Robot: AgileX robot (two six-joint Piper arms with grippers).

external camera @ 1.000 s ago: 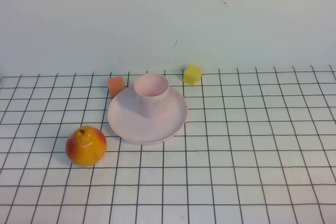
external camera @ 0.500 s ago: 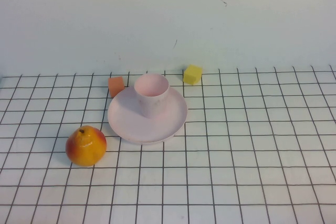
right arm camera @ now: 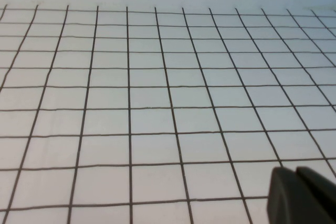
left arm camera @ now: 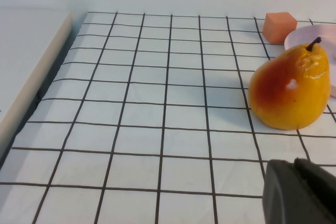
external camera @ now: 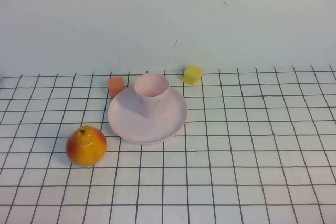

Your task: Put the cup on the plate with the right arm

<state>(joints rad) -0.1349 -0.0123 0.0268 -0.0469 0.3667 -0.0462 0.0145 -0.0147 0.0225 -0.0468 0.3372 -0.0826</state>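
The pale pink cup (external camera: 151,94) stands upright on the round pale pink plate (external camera: 126,124) left of the table's middle in the high view. The plate's edge (left arm camera: 315,34) also shows in the left wrist view. Neither arm shows in the high view. My left gripper (left arm camera: 298,192) shows in the left wrist view, fingers together and empty, low over the table near the pear. My right gripper (right arm camera: 300,196) shows in the right wrist view, fingers together and empty, over bare grid. The cup is out of both wrist views.
A yellow-red pear (external camera: 85,145) sits in front of the plate to its left, also in the left wrist view (left arm camera: 290,88). An orange cube (external camera: 116,86) and a yellow cube (external camera: 192,74) lie behind the plate. The table's left edge (left arm camera: 31,85) shows in the left wrist view.
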